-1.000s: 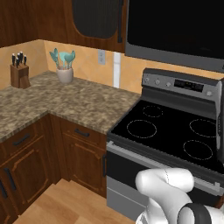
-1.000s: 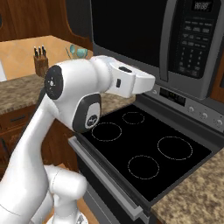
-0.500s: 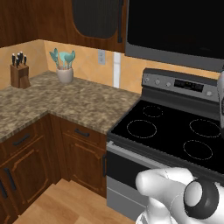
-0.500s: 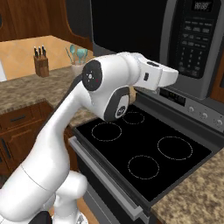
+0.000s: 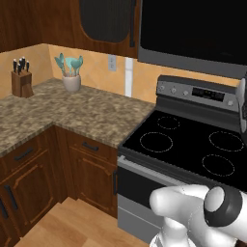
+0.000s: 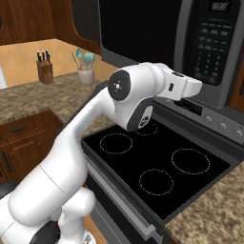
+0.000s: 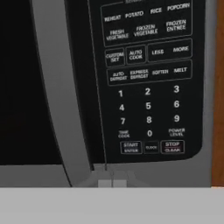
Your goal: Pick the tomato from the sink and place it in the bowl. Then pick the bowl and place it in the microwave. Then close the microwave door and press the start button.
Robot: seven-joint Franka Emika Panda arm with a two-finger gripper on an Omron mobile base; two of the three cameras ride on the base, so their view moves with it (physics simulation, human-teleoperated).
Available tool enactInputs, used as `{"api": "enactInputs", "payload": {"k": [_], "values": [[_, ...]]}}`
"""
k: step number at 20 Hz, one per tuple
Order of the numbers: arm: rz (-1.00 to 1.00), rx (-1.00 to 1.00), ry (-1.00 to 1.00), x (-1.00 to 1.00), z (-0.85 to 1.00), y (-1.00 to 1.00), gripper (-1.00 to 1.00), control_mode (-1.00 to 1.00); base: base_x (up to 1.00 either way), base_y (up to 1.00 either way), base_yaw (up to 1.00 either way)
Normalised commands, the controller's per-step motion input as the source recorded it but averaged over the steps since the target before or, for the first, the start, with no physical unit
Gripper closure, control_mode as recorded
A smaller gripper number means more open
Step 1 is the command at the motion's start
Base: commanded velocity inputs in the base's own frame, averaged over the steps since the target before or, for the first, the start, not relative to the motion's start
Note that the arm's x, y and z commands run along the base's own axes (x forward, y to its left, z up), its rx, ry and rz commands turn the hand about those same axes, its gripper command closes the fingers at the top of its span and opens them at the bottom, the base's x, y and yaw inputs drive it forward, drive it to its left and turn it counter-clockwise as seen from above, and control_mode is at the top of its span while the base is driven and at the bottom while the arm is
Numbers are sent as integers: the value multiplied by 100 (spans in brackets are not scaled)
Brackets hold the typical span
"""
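Now the gripper (image 7: 112, 183), fingers pressed together and holding nothing, has edged a little closer to the microwave (image 6: 143, 33) keypad; the microwave door (image 7: 26, 87) looks shut, and the start button (image 7: 131, 147) sits just above the fingertips, so the press is probably next

Both base views look forward and down over the stove (image 5: 193, 149) from opposite sides; the hand view faces the microwave (image 7: 144, 78) keypad close beyond the fingertips (image 7: 112, 183).

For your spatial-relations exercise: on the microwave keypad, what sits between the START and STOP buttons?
In the hand view, one small button marked CLOCK sits between START and STOP, all in the bottom row.
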Motion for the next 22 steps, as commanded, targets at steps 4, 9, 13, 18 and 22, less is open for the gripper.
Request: {"api": "enactInputs", "payload": {"k": [4,9,13,18,22], "values": [[4,0,0,33,0,-28,100,-100,0,0,0],[4,0,0,21,0,-27,100,-100,0,0,0],[3,0,0,18,-1,-31,100,-100,0,0,0],[4,0,0,29,-5,-29,100,-100,0,0,0],[10,3,0,41,-22,-49,100,-100,0,0,0]]}}
